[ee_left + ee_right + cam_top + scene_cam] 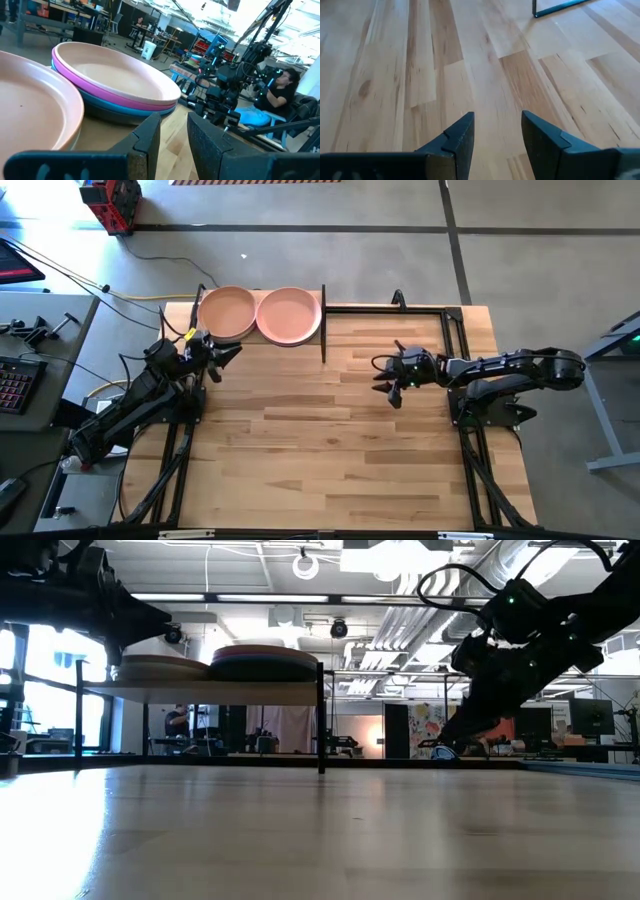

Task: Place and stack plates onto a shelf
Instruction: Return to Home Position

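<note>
One broad plank-striped counter [330, 440] is carrying everything, and the shelf [200, 692] is standing at its far left corner. Both stacks of plates are sitting on it side by side, their rims touching. From above, only the top plates are showing: a peach-orange one on the left stack [227, 312] and a pink one on the right stack [290, 316]. The left wrist view is revealing the right stack's layers: a pink-rimmed plate over a blue one, with dark grey at the bottom. The low view is showing the light board raised on thin black posts, the stacks edge-on. The left claw [226, 352] is hovering just beside the shelf, facing the plates, its fingers narrowly parted and gripping nothing. The right claw [384, 376] is hanging over bare wood well apart from the shelf, fingers parted and empty.
</note>
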Robot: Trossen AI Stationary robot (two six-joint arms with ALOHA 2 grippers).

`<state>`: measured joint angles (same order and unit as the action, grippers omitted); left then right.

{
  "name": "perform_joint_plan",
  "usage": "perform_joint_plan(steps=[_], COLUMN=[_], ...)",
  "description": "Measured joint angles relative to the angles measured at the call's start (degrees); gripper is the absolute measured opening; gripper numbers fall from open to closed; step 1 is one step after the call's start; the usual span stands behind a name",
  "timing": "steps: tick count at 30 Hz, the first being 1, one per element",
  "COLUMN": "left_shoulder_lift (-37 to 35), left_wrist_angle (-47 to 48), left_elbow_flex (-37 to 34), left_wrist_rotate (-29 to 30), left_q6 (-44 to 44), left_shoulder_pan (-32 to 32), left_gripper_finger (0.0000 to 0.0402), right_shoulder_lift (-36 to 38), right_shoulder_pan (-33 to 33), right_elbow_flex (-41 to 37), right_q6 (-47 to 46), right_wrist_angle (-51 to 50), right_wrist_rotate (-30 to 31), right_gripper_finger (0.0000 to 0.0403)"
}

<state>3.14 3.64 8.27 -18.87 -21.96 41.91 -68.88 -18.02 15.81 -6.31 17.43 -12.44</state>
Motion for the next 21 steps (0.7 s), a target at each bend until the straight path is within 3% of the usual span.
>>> perform_joint_plan(steps=[13, 21], left_shoulder_lift=[0.00, -1.32], left_wrist_angle=[-0.02, -0.05], left_elbow_flex=[0.02, 0.02], left_wrist_rotate=[0.19, 1.51], left_q6=[0.02, 0.04], left_shoulder_pan=[-0.39, -9.26], left_gripper_finger=[0.0085, 0.0085], right_shoulder_lift=[0.00, 0.85], right_shoulder_pan=[0.00, -0.02], right_elbow_flex=[0.15, 0.22], right_q6=[-3.89, -4.13], right_wrist_angle=[-0.42, -0.87], right_wrist_rotate=[0.24, 0.41], right_gripper_finger=[0.0145, 0.0145])
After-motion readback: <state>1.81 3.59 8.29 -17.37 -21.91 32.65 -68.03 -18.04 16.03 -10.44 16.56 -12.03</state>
